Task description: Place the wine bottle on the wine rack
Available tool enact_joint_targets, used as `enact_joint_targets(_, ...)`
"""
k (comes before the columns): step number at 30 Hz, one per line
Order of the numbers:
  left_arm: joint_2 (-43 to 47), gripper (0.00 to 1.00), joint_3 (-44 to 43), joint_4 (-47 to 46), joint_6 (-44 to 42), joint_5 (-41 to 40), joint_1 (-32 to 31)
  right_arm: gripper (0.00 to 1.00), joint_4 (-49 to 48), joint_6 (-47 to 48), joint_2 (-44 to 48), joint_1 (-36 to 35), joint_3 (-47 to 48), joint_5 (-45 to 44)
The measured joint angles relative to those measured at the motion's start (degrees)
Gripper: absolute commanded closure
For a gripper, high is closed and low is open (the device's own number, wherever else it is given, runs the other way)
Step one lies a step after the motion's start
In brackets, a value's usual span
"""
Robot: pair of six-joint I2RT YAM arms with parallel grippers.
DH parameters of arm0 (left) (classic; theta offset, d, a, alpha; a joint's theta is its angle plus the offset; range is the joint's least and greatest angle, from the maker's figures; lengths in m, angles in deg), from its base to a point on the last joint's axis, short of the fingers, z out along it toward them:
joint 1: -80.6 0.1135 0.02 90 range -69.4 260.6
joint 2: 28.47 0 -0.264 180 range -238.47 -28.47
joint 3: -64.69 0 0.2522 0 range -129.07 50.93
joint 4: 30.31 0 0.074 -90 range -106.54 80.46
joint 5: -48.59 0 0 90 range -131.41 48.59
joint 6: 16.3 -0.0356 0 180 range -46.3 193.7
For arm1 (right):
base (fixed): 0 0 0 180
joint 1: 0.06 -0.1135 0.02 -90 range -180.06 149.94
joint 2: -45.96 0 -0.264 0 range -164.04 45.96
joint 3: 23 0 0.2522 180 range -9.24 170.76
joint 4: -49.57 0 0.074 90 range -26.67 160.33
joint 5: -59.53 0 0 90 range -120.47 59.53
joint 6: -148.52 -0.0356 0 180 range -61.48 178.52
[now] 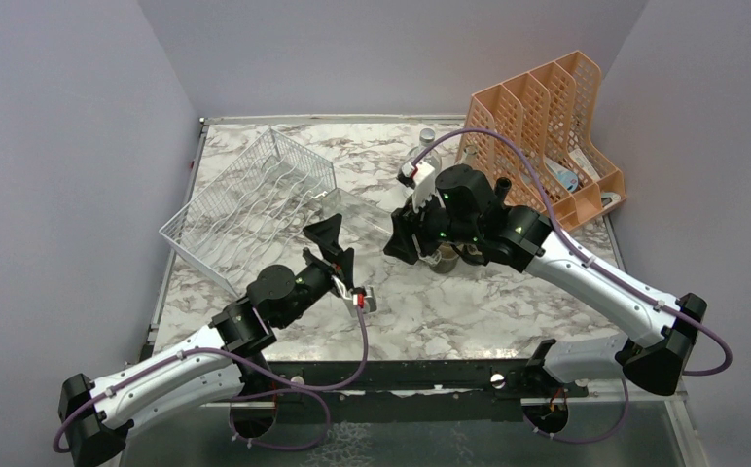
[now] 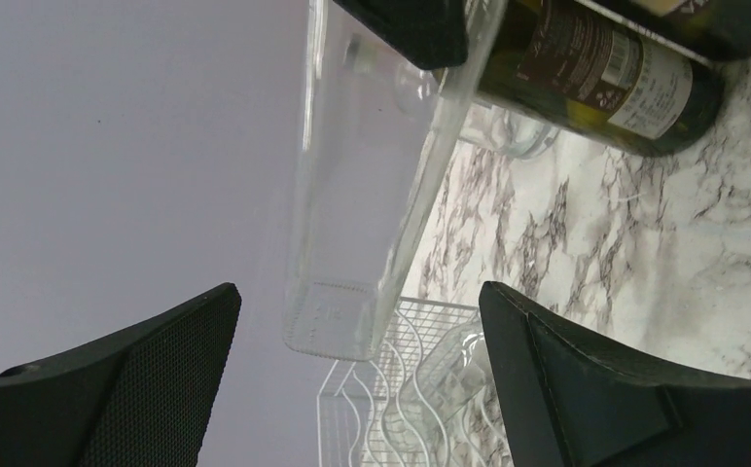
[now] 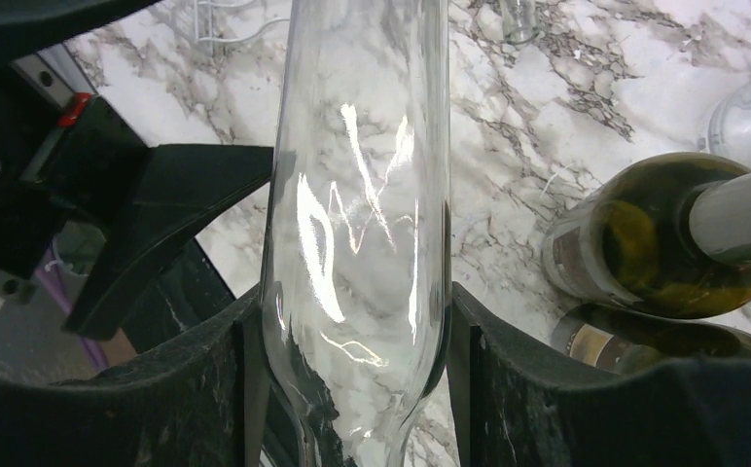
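Right wrist view: right gripper (image 3: 352, 326) clamped on the clear wine bottle (image 3: 362, 175), mid-table. Its base points left toward the wine rack (image 1: 250, 199), not on it; left gripper (image 1: 336, 249) spread apart, just near of it.

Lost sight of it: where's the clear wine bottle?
Overhead view, mid-table: the clear bottle is clamped in the right gripper, between the wine rack and the dark bottles.

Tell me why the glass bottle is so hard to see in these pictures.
Right wrist view: the clear bottle shows marble through it, crossed by white glare streaks. Left wrist view: it fades into the pale wall, only outlines showing. Top view: barely a faint shimmer beside the right gripper.
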Motion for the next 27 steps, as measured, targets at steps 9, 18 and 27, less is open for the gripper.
enact_joint_targets(9, 5.53, 0.01, -5.46, -2.25, 14.6, 1.25, 0.0, 0.99, -4.22, 1.22, 0.11, 0.0, -5.05, -1.88)
enact_joint_targets(18, 2.6, 0.01, -21.73, -3.5, 38.29, -6.58, 0.0, 0.99, -11.37, 2.82, -3.89, 0.0, -9.4, -0.94)
enact_joint_targets(27, -2.05, 0.01, -28.94, -0.35, 55.74, -13.97, 0.0, 0.99, -19.12, 3.04, -15.45, -1.44, -9.33, 0.17)
